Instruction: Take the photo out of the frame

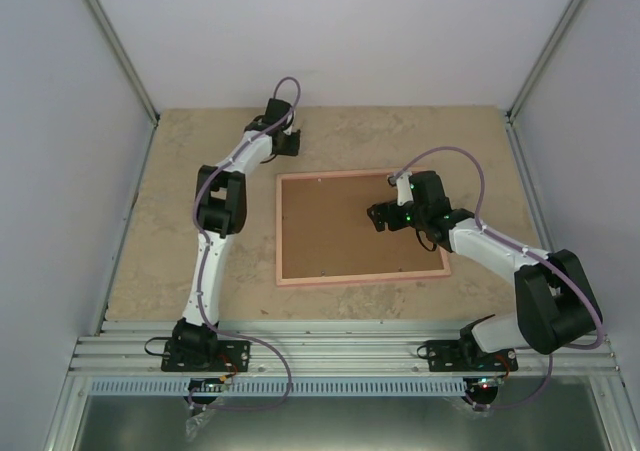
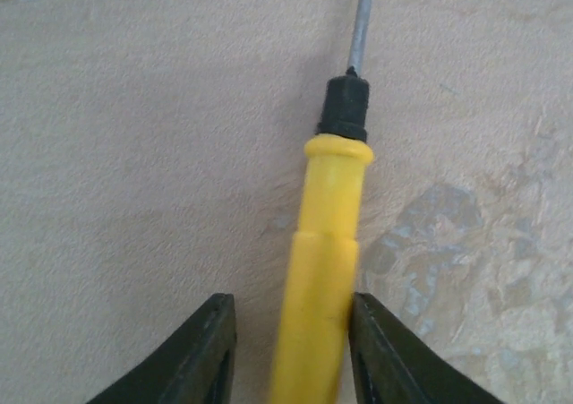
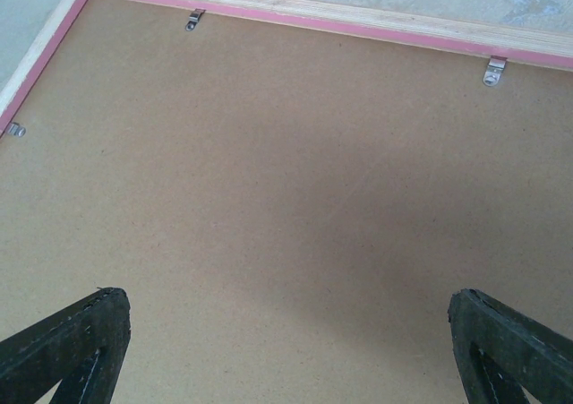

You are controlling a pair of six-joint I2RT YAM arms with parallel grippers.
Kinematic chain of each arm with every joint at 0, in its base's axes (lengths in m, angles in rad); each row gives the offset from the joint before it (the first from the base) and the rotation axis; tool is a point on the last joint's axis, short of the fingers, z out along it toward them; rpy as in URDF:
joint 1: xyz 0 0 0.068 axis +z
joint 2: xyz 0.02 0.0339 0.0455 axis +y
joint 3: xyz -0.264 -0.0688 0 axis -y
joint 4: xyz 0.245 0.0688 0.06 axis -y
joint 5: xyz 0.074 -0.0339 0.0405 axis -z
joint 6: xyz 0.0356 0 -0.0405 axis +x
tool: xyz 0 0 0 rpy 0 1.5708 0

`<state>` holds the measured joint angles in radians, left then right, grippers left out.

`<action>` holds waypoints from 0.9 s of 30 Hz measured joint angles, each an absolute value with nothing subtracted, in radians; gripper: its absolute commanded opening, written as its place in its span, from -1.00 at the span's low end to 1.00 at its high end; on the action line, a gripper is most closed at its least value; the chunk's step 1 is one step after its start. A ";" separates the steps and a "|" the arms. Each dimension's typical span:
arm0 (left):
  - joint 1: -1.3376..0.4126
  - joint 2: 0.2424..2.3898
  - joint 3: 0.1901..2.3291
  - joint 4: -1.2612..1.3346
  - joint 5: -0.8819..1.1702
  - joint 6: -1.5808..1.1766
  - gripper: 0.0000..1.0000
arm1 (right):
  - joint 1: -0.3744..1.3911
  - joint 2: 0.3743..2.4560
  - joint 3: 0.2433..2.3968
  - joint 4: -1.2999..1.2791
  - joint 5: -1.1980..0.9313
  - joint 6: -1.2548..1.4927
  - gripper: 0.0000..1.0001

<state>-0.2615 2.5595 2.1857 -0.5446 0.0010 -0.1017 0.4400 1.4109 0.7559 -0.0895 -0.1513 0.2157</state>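
Overhead, I see a thin pink rectangular picture frame (image 1: 360,278) lying face down near the middle of a beige, stone-patterned table (image 1: 470,141). Its brown fibreboard backing (image 1: 330,226) faces up, so the photo is hidden in every view.

The right gripper (image 1: 378,216) hangs over the right part of that backing. The left gripper (image 1: 290,143) sits at the far side of the table, beyond the frame's far left corner and apart from it.

The right wrist camera shows what the top view blurs: the right gripper (image 3: 288,301) is spread wide, its two black fingers at the picture's lower corners, holding nothing. Small silver metal clips (image 3: 493,70) sit along the inner edge of the pink frame (image 3: 358,26), overlapping the smooth matte backing (image 3: 286,198).

Only the left wrist camera shows a screwdriver with a yellow plastic handle (image 2: 327,243), a black collar and a thin grey metal shaft (image 2: 363,19), pointing away across the mottled table (image 2: 134,153). The left gripper (image 2: 291,301) straddles the handle: its right-hand finger touches the plastic, while a gap remains at the other finger, so the handle is not clamped.
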 measured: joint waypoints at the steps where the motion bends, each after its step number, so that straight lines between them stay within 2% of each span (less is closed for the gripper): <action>1: -0.261 2.560 2.186 -0.549 0.006 -0.098 -0.38 | 0.440 1.411 0.756 -0.089 -0.151 0.218 0.95; 8: -0.261 2.550 2.158 -0.525 0.019 -0.102 -0.82 | 0.440 1.411 0.756 -0.085 -0.158 0.234 0.95; 11: -0.261 2.545 2.150 -0.522 0.030 -0.108 -0.90 | 0.440 1.411 0.756 -0.083 -0.165 0.241 0.95; 17: -0.261 2.492 2.075 -0.520 0.068 -0.131 -0.99 | 0.440 1.386 0.755 -0.082 -0.172 0.252 0.95; 27: -0.261 2.273 1.969 -0.519 0.213 -0.242 -1.00 | 0.443 1.359 0.755 -0.034 -0.233 0.311 0.95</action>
<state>-0.2607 2.2726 1.9686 -0.5186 0.2127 -0.2417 0.4431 1.3586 0.7551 -0.0338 -0.2329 0.3115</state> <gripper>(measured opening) 0.179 0.976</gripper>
